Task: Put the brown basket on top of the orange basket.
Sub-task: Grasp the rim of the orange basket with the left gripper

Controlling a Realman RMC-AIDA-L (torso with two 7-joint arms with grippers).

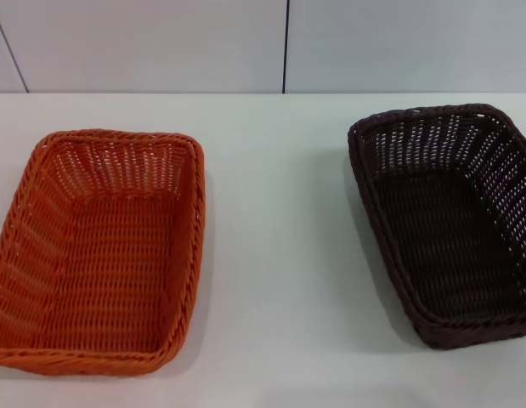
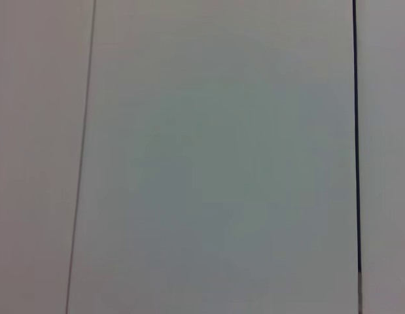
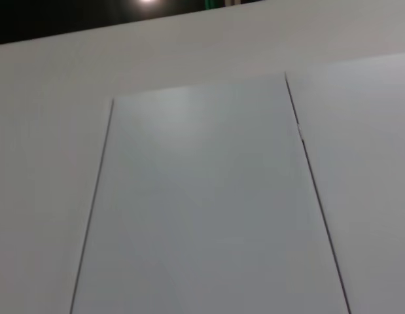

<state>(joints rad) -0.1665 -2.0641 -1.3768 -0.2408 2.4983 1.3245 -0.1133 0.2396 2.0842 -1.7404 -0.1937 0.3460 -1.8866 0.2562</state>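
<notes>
orange basket (image 1: 98,255): open-weave wicker, looks like plastic strand, slight sheen, ribbed rough texture, thick braided rim. brown basket (image 1: 449,223): same weave and braid, near-black strands, faint gloss where light catches the side walls, denser weave on the floor. table (image 1: 279,255): smooth white surface, matt, soft shadows only. wall panels (image 1: 144,42) behind: smooth, matt, pale grey, thin dark seams between them; both wrist views show the same flat panel finish.

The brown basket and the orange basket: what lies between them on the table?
Nothing: in the head view, only bare white table separates the orange basket from the brown basket.
</notes>
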